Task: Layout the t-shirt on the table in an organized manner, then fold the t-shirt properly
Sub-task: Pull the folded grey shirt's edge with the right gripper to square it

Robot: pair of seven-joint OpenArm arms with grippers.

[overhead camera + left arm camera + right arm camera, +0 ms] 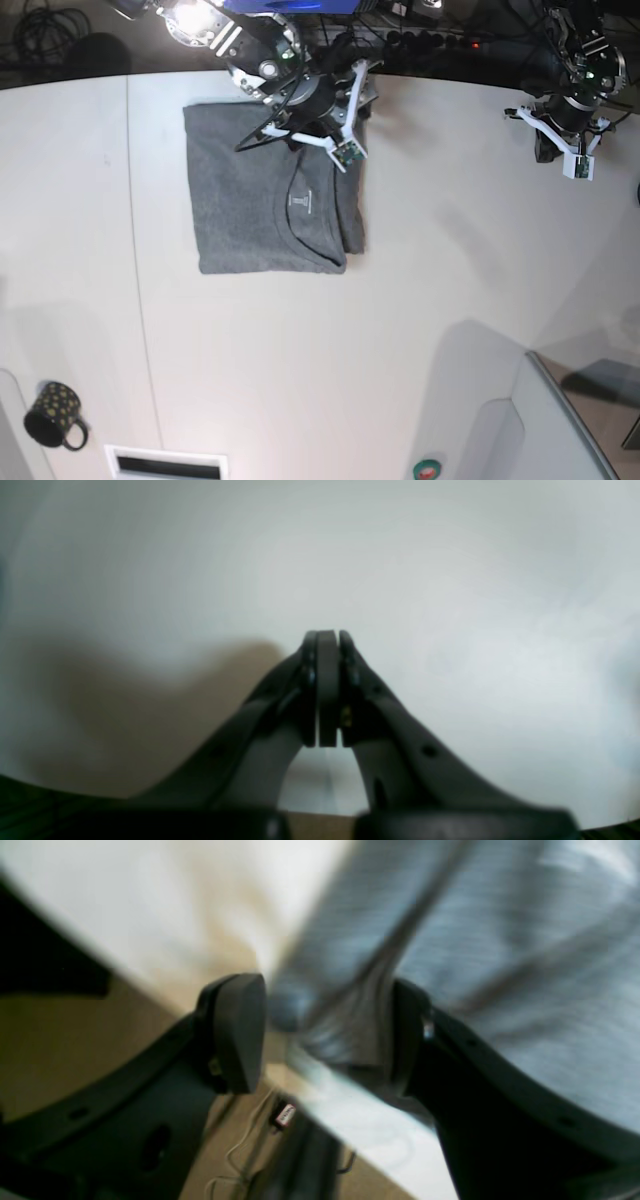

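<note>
while over the t-shirt [250,200], right tool [325,1035] gapes | left tool [327,690] closed, empty

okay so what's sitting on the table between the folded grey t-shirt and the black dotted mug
Nothing. In the base view, only bare white table with a thin dark seam line separates the t-shirt from the mug.

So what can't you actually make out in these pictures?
- Base view: the right hand sits over the t-shirt, covering its far edge.
- Right wrist view: motion blur smears the t-shirt; whether either of the open fingers touches it is unclear.
- Left wrist view: only the shut left hand and blurry white table.
- Base view: the label is too small to read.
</note>
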